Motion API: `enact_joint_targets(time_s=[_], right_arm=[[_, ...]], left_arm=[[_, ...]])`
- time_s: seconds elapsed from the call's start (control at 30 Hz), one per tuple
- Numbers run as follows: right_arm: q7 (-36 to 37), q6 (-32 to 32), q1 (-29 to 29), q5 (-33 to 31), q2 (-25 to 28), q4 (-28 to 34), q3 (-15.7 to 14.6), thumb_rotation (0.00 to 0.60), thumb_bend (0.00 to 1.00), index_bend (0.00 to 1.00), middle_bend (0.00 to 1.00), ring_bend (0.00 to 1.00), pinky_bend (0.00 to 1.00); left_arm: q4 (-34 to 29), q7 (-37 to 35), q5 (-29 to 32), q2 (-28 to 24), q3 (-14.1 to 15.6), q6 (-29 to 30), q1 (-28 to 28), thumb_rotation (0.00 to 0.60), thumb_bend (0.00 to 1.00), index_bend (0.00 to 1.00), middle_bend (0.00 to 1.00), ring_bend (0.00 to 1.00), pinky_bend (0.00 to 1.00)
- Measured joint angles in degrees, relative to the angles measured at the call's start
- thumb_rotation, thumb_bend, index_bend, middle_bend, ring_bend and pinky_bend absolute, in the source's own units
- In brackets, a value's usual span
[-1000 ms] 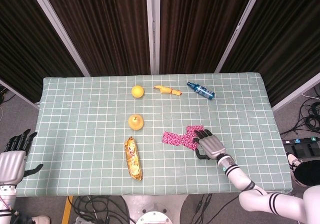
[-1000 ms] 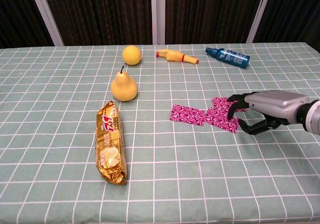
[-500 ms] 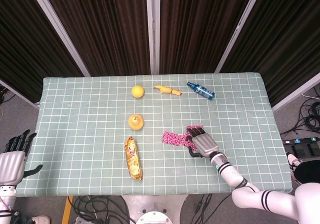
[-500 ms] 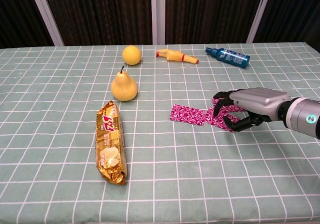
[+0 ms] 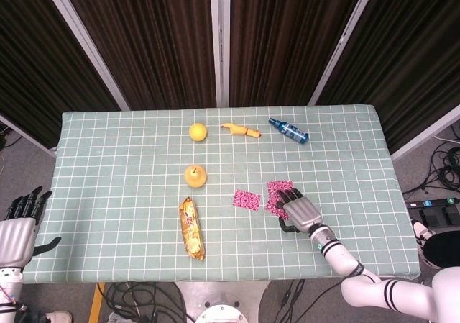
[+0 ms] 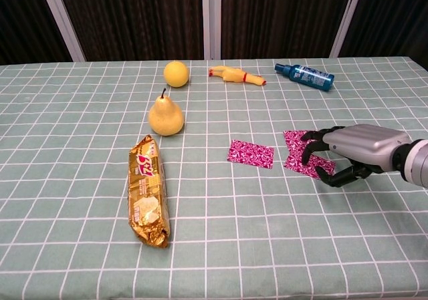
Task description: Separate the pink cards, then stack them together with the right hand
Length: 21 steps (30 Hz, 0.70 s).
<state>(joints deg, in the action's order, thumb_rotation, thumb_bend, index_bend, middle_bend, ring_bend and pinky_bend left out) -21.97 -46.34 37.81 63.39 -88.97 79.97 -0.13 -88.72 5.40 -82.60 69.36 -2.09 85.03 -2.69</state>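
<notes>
Three pink cards (image 6: pixel 251 153) (image 6: pixel 304 154) lie at centre-right, the left one apart, your right hand (image 6: pixel 351 154) pressing curled fingertips on another to slide it; your left hand (image 5: pixel 18 229) idles, fingers spread, at lower left.

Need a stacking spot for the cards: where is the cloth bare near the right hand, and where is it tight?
Bare cloth lies in front of the right hand, toward the near table edge, right of the snack pack. A narrow bare strip separates the left pink card from the cards under the fingers. The pear and snack pack crowd the left.
</notes>
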Motion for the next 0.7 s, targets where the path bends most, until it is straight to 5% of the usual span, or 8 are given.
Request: enact_joint_targets(time_s=[0.17,0.33,0.47,0.7], right_arm=[[2.61,-1.91,-0.65,0.77,1.20,0.64,1.35,0.281,0.40,0.26,0.01,0.00,0.00],[4.83,-2.43,-0.08,-0.09,1.06,-1.26,4.81,0.487,0.20,0.27,0.03,0.00,0.00],[4.91,-1.58,1.25,-1.38,-0.95,-5.53,6.31,0.583,0.18,0.30,0.04,0.00,0.00],[4.63,1.99,4.06,-3.67,-7.23,-15.55,7.87,0.597,0.18,0.32,0.05,0.00,0.00]], left_arm=[[-0.13,0.13,-0.15,-0.04,-0.05,-0.02,-0.12,0.600,0.01,0.16,0.16,0.13,0.14],[-0.24,0.19,-0.07,-0.11,-0.12,-0.06,-0.16,0.600,0.01,0.16,0.16,0.13,0.14],[-0.32,0.21,0.13,-0.10,-0.02,-0.02,0.04,0.600,0.01,0.16,0.16,0.13,0.14],[-0.36,0.22,0.70,-0.18,0.06,-0.19,0.31,0.600,0.01,0.16,0.16,0.13,0.14]])
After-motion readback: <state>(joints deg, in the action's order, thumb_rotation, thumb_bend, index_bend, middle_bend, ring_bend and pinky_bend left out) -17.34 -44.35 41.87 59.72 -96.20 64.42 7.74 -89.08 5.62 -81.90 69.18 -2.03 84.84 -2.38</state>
